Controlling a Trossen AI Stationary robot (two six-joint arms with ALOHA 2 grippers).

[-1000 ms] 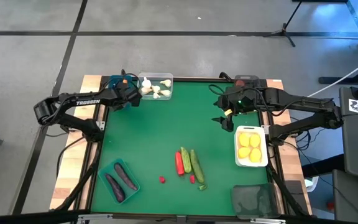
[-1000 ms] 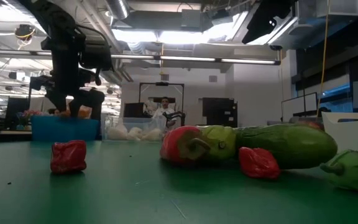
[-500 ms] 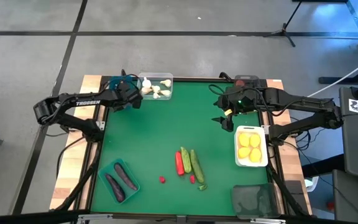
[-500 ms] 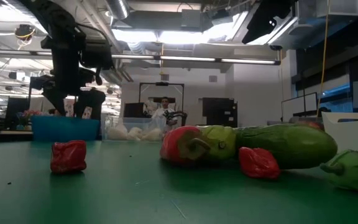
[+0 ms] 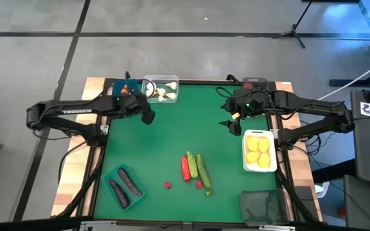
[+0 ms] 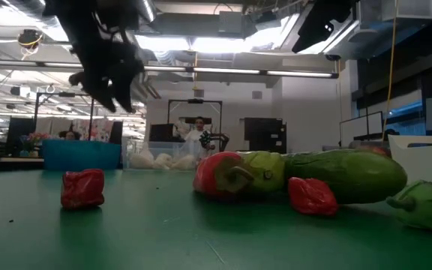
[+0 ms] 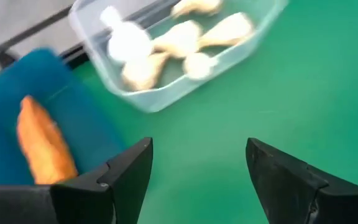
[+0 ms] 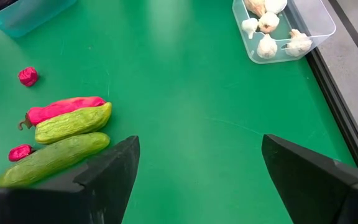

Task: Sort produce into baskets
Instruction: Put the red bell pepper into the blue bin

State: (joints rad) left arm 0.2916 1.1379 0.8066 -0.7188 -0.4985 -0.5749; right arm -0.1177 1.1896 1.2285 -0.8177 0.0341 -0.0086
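Near the front edge of the green surface [image 5: 172, 141], eggplants [image 5: 124, 187] in the teal basket [image 5: 137, 190]. Mid-surface: cucumbers [image 5: 198, 169], red pepper [image 5: 185, 168] and berries [image 5: 167, 185] lying loose. Beyond, lemons [image 5: 258, 151] in the white basket [image 5: 245, 159]. Farther back, left gripper [image 5: 148, 117] with jaws spread and empty; right gripper [image 5: 229, 116] likewise spread. Farthest: carrot [image 7: 42, 143] in the blue basket [image 7: 86, 124], garlic [image 7: 151, 50] in the clear basket [image 7: 160, 99].
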